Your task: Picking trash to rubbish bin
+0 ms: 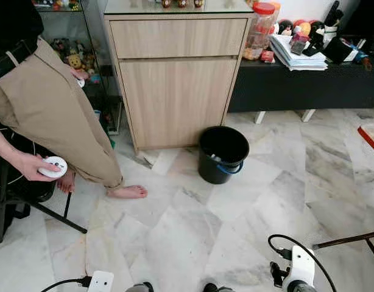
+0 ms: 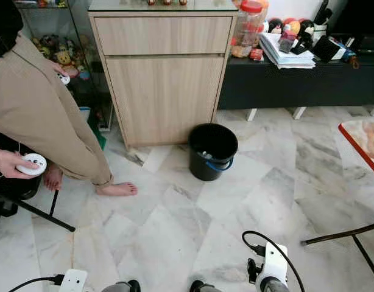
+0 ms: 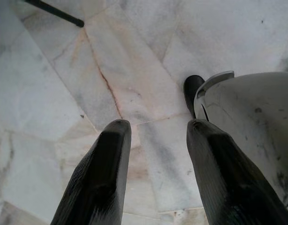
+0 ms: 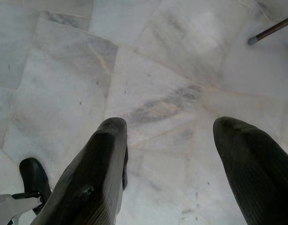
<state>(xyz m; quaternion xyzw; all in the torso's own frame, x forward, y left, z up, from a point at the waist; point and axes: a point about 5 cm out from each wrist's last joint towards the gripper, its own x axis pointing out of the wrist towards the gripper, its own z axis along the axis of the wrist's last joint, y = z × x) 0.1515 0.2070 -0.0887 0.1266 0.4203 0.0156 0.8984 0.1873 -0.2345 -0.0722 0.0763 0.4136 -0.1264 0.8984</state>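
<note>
You see veined grey-white marble floor [image 1: 193,225] running to a pale wood-grain cabinet [image 1: 175,85] cut off at the top, with a round black plastic bin [image 1: 223,154] just off its right front corner, its contents too small to make out. A person's trousered leg [image 1: 53,115] stands left, the upper body cut off. Your left pincer [image 3: 155,129] and right pincer [image 4: 170,129] both hang wide and empty over bare marble.
</note>
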